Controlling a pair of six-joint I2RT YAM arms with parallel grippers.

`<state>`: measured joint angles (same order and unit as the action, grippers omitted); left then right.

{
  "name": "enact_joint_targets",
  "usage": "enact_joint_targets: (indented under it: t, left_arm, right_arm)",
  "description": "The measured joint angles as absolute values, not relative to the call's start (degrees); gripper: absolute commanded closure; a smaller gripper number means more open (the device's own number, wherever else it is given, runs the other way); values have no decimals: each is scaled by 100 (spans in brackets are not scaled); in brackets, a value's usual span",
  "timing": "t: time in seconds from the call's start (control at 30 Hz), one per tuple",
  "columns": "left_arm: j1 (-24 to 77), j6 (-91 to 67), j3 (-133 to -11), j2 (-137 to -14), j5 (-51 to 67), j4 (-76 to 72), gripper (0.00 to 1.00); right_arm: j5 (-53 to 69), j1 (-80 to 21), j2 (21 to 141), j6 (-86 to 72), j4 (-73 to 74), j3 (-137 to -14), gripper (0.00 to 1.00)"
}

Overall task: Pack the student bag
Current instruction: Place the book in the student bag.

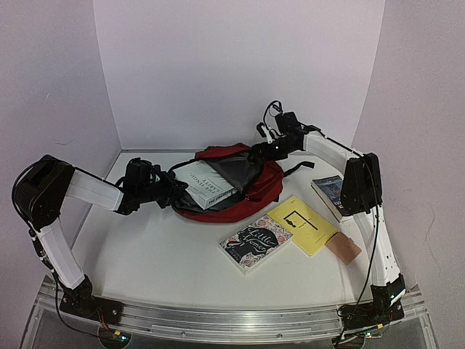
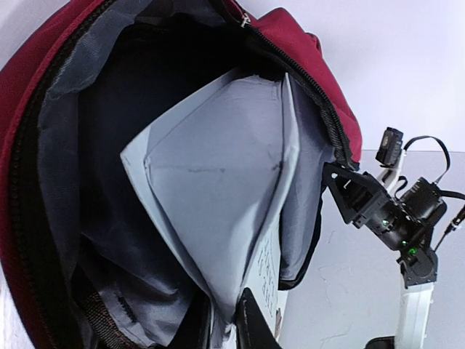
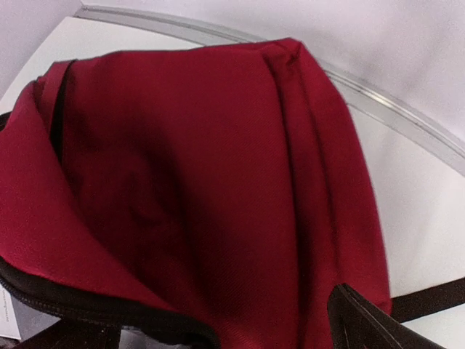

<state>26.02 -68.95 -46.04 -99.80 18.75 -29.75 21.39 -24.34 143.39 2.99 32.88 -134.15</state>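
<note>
At the far middle of the table [image 1: 167, 254] the student bag [image 1: 267, 185] lies open, its rim apparently pinched up by the right gripper [image 1: 263, 151], while the left gripper [image 1: 166, 190], clamped on 1 white book [image 1: 207, 184], holds it half inside; next, push deeper, then release.

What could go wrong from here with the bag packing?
The white book is only partly inside the student bag, so its corner could catch on the zip edge. If the right gripper loses its hold on the bag, the opening would likely collapse onto the book. Pushing may slide the soft bag away from the left gripper.
</note>
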Motion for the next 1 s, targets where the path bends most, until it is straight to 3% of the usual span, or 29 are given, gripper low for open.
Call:
enact_joint_targets:
  t: [0.37, 0.63, 1.0]
  left_arm:
    - [2578, -6907, -4673, -10303, 2256, -3374, 99]
    - [2538, -6940, -4818, -10680, 2611, -3757, 100]
    - [2489, -7254, -5820, -11922, 3391, -4314, 100]
  right_arm:
    - [2554, -1971, 15208, -187, 3093, -14116, 2]
    - [3540, -1848, 15498, -780, 2773, -14108, 17]
    - [4897, -1749, 15498, -1389, 2231, -13952, 27]
